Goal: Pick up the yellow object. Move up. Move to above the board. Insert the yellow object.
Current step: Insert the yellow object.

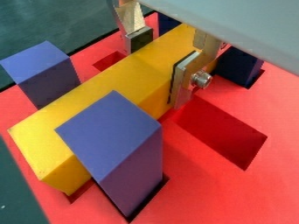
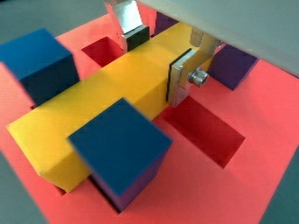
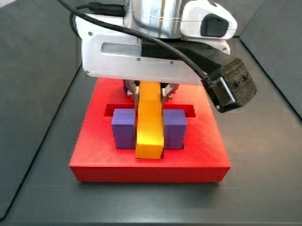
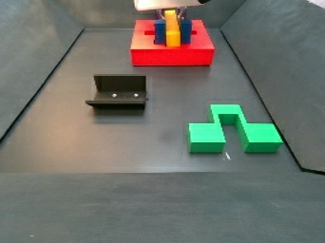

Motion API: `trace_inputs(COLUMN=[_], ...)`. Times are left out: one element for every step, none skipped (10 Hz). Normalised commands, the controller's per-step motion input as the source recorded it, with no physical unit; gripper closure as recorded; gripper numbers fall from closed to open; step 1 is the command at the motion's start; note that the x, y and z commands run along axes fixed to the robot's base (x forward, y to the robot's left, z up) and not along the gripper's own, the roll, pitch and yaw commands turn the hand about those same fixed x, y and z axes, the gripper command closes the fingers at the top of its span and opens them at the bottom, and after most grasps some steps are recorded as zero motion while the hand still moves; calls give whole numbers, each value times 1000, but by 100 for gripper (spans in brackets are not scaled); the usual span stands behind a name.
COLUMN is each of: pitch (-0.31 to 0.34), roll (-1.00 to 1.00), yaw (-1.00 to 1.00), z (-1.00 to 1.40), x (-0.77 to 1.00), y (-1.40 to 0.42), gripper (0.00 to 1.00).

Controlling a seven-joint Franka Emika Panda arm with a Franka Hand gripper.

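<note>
The yellow object point(image 1: 105, 114) is a long yellow-orange bar lying lengthwise between pairs of upright posts on the red board point(image 1: 239, 179). It shows in both wrist views point(image 2: 111, 105) and both side views point(image 3: 148, 124) point(image 4: 170, 31). My gripper point(image 1: 162, 63) point(image 2: 160, 59) straddles the bar near its far end, with a dark pad against each long side, shut on it. In a side view the gripper point(image 3: 151, 88) hangs over the board's point(image 3: 147, 168) back half, and two purple posts point(image 3: 123, 126) flank the bar. Blue posts point(image 2: 117, 144) stand close beside the bar.
The dark fixture point(image 4: 118, 92) stands on the grey floor left of centre. A green block point(image 4: 233, 131) lies on the floor to the right. The board point(image 4: 172, 55) sits at the far end. Open square recesses point(image 1: 222, 131) lie beside the bar.
</note>
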Motion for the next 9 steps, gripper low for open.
trace_inputs(pitch=[0,0,-50,-131,-111,-116,-130,-94,-57], roll=[20,9,81,187,166,220,256,103,79], yaw=[-17,-60,0,0,0,-43,-74,-100,-140], z=[-200,-86,-34,0,0,0,89,0,0], x=[-329,-437,-417,-651,-614,-677,-666,-437,-334], y=[269,163,-86,-171,-37,-20,-46,0,0], gripper=[100,100,100,100,100,100,100,100,100])
